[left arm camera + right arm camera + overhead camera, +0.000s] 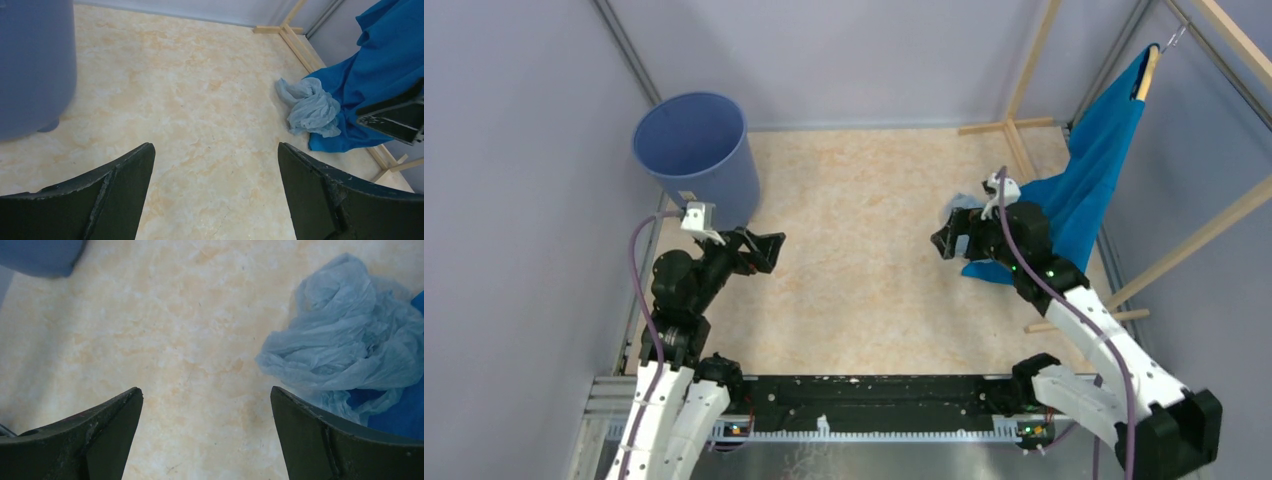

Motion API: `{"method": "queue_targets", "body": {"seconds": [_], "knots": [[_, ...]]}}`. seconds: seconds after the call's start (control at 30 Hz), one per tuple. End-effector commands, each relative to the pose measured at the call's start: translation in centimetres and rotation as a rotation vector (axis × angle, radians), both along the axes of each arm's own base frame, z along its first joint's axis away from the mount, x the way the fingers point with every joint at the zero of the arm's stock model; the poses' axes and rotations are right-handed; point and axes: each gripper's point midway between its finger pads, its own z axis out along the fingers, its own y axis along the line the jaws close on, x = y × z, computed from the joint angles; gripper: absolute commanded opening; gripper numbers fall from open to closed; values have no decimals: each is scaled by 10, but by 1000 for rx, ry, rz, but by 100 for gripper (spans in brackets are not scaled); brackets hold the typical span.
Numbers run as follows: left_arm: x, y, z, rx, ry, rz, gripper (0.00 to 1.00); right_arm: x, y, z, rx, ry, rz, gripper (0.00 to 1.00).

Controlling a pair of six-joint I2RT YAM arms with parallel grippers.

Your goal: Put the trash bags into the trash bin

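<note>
The trash bag is a crumpled pale-blue film heap on the floor, lying against the teal cloth; it also shows in the left wrist view and peeks out behind the right wrist in the top view. The blue trash bin stands upright and empty at the back left; its wall fills the left wrist view's corner. My right gripper is open and empty, the bag just beyond its right finger. My left gripper is open and empty beside the bin, in the top view.
A teal-blue cloth hangs from a wooden hanger on a wooden frame at the right and spreads onto the floor. Grey walls enclose the marbled floor on three sides.
</note>
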Motion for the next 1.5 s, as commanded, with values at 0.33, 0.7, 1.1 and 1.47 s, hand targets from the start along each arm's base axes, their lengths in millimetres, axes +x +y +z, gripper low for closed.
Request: {"method": "queue_targets", "body": {"seconds": [0.33,0.7,1.1,1.47], "knots": [[13,2,7,112,-44,-16,98,48,-63,-47,-591,132,-495,99],[8,-5,6,108,-72,-57,99,86,-83,-57,-357,123,-632,99],[4,-10,1,108,-58,-84,99,73,49,-110,-84,261,149,44],[1,-35,-23,83,52,-237,98,-45,185,-91,-133,162,646,43]]}}
